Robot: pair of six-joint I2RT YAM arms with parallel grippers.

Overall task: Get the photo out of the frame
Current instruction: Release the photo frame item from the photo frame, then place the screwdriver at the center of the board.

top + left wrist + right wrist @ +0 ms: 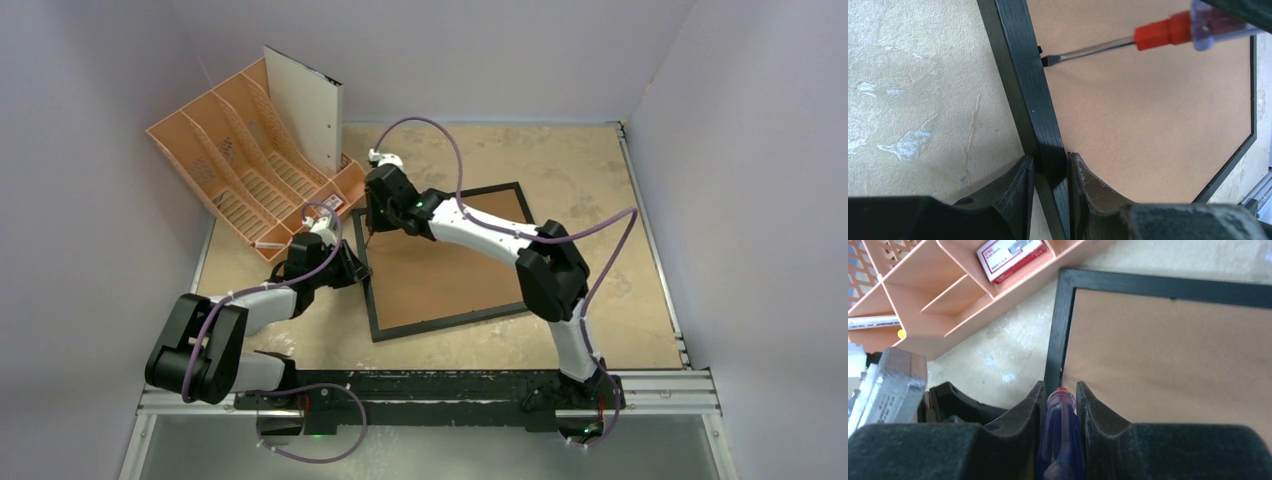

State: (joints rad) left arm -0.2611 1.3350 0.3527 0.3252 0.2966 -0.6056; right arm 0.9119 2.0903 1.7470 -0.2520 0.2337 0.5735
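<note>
Right wrist view: right gripper (1060, 390) clamps a blue-handled screwdriver (1060, 440) at the inner edge of the face-down frame (1055, 340); left gripper (1050, 162) pinches its rail. Beside the frame, an orange organiser (973, 305) holds a red-white box (1010, 257), its label illegible.

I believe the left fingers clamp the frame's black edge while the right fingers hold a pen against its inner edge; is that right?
Not quite: the right fingers hold a screwdriver, not a pen. The left wrist view shows its blade and red collar, tip at the inner edge of the frame. The left fingers do clamp its black edge.
</note>
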